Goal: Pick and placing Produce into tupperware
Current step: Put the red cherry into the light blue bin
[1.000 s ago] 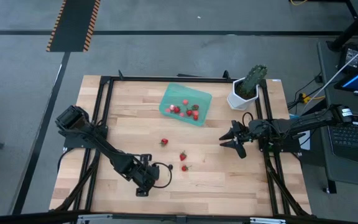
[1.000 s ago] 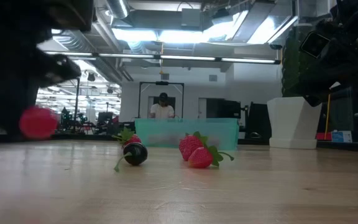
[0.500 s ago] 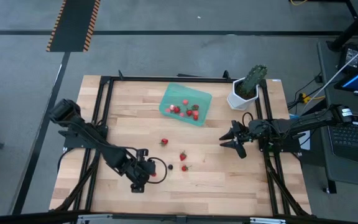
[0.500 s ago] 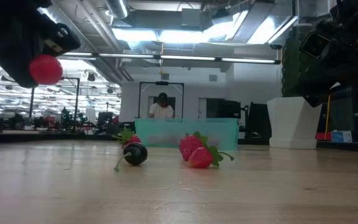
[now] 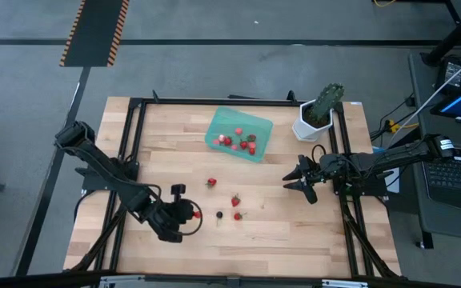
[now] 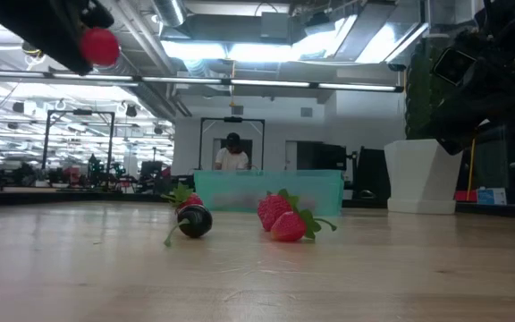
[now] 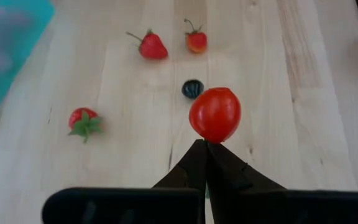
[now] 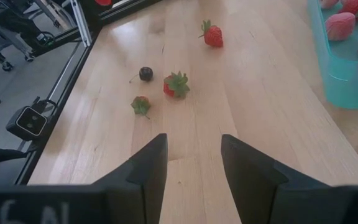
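Three strawberries [image 5: 235, 200] and one dark berry [image 5: 218, 214] lie loose on my wooden table [image 5: 294, 232], near its middle, as I watch from the remote station. The left gripper [image 5: 189, 214] hangs above the table's near-left part, its fingers [image 7: 197, 165] clenched on a round red piece of produce [image 7: 214, 114]; in the low view that red piece [image 6: 100, 46] rides high over the tabletop, well clear of the wood. Just to its right on the table sits the dark berry, with two of the strawberries close together beyond it and a third strawberry [image 5: 211, 182] farther off, toward the container.

The tupperware [image 5: 222, 122], a shallow teal tray, rests at the far middle of the table, set at a slight angle. Several red and pale pink berries [image 5: 243, 140] already lie inside it.

The right gripper [image 5: 298, 178] waits at the right side of the table, level with the loose fruit but well apart from it, its fingers [image 8: 145, 163] spread and grasping nothing. From its wrist camera I see bare wood between the two dark fingers, the loose berries beyond, and a corner of the teal container with pink and red fruit inside.

A green cactus-like plant [image 5: 325, 100] in a white pot [image 5: 309, 126] stands at the far-right corner. A person [image 6: 232, 154] shows in the room beyond the table.
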